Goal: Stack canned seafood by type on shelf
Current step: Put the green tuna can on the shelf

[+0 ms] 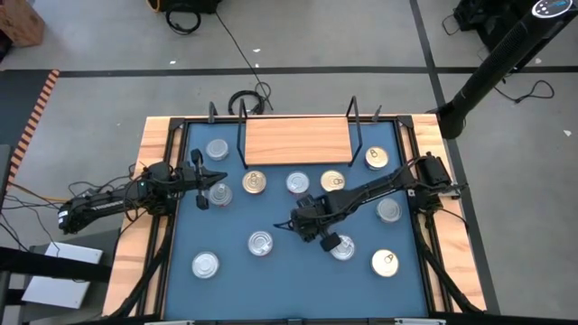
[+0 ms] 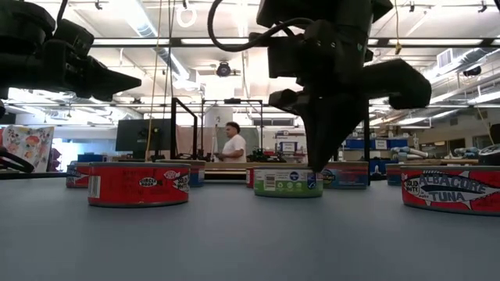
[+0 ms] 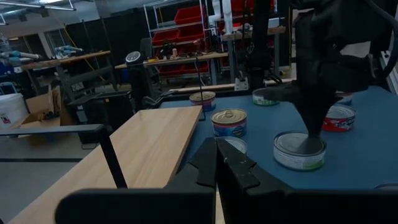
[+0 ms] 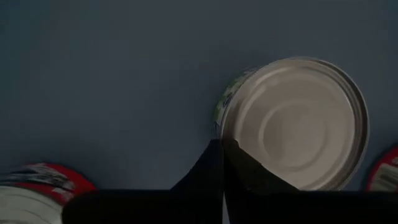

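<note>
Right claw (image 4: 222, 146) closed, tips touching green-sided tin's (image 4: 297, 121) rim, beside it

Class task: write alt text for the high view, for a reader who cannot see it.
Seen from above, the right tool is shut at the middle of a blue mat, among scattered round tins. The left tool is shut near the mat's left edge, and the wooden shelf at the far side holds nothing.

The shelf (image 1: 298, 139), a light wooden board with black wire ends, lies flat at the far side. The tins (image 1: 255, 182) lie scattered, upright, none on the shelf.
</note>
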You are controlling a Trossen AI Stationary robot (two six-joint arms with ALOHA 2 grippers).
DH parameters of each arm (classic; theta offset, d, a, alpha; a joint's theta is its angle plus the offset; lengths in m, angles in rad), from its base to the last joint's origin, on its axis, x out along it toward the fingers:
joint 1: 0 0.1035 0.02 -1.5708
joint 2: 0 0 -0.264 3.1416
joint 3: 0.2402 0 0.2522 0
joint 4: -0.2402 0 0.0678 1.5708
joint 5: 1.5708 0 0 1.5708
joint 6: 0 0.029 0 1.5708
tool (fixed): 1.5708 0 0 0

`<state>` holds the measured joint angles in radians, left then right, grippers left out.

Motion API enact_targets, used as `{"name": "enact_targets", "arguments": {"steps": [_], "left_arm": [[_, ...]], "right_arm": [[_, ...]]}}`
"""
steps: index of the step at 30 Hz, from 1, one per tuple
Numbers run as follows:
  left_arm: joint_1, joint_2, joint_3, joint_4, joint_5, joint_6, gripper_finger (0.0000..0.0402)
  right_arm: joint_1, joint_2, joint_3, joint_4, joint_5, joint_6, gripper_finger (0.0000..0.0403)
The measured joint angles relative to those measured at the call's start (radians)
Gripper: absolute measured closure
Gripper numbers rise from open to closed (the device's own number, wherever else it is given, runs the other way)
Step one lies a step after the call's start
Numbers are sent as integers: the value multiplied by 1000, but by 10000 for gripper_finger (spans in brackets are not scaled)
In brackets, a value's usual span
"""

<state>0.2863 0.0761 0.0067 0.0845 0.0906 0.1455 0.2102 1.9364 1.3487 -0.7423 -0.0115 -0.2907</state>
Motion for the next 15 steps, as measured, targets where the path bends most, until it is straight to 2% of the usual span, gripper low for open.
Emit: {"name": "enact_targets", "arguments": {"steps": [11,15], "left_arm": [[0,2,0,7,0,0,396],[0,2,0,6,0,0,396]], "right_arm": [[-56,-14,85,-68,-87,95,401],[-56,-15,89,-93,-103,111,385]]}}
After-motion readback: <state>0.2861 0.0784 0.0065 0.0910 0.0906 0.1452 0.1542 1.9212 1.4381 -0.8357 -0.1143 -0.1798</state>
